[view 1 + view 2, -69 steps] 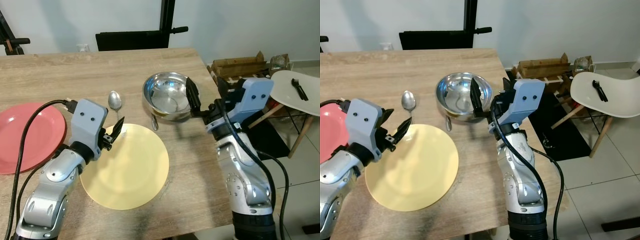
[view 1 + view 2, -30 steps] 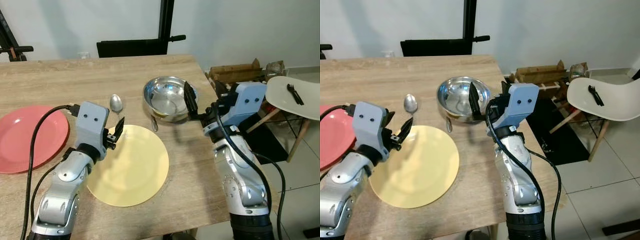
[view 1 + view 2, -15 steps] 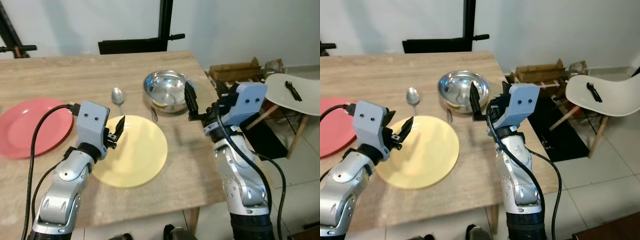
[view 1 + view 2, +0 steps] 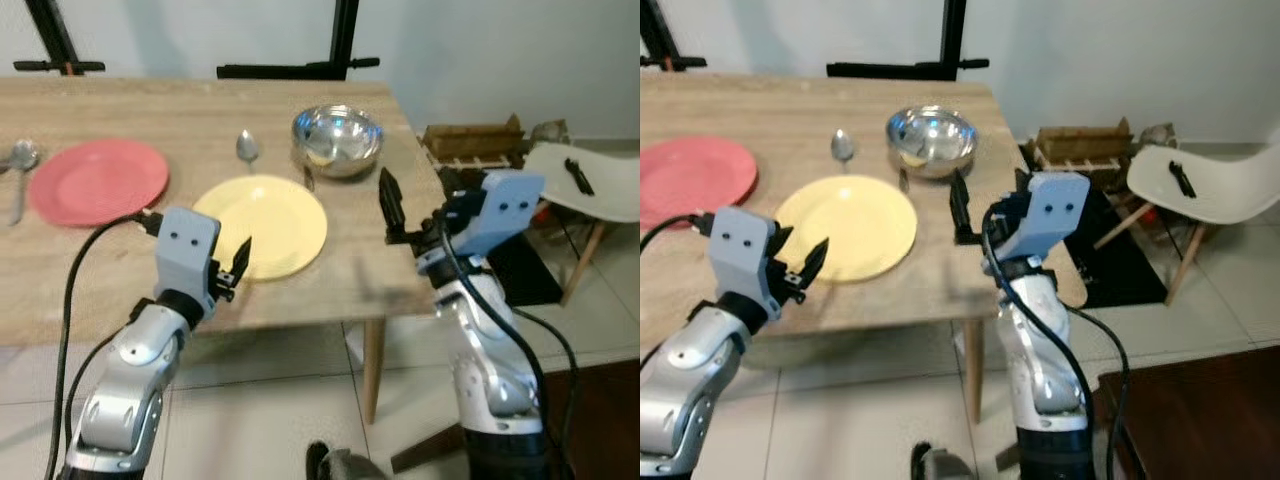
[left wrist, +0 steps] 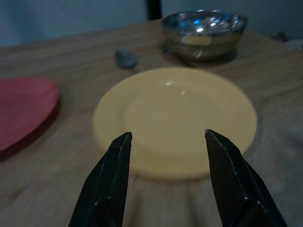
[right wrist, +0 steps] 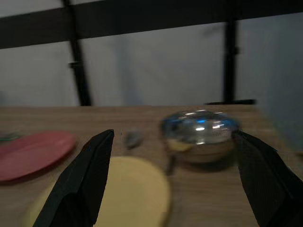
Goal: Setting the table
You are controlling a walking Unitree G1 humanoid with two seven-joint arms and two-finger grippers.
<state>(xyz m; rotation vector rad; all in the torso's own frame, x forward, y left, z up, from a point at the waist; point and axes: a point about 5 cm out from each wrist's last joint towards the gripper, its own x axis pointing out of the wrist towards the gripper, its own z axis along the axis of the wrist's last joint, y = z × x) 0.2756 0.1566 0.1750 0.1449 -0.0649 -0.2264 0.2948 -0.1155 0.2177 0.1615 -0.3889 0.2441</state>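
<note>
The yellow plate (image 4: 262, 224) lies near the worktop's (image 4: 120, 290) near edge, toward its right end. The steel bowl (image 4: 337, 139) sits behind it by the right edge, a spoon (image 4: 246, 148) just beside, and the red plate (image 4: 98, 181) farther left with a second spoon (image 4: 19, 160) at its far side. Both arms hang short of the near edge, holding nothing: left end effector (image 5: 165, 175) spread, right end effector (image 6: 175, 175) spread wide. This looks like a move back from the worktop; next, the robot keeps backing away.

Plates: two on the desk (image 4: 120, 110) — a yellow plate (image 4: 262, 225) and a red plate (image 4: 98, 180) beside it.
Bowls: one steel bowl (image 4: 337, 138), beyond the yellow plate.
Spoons: two — one spoon (image 4: 246, 147) beside the bowl, another spoon (image 4: 20, 160) past the red plate.
Chairs: one white chair (image 4: 588, 180), off the desk's end.
</note>
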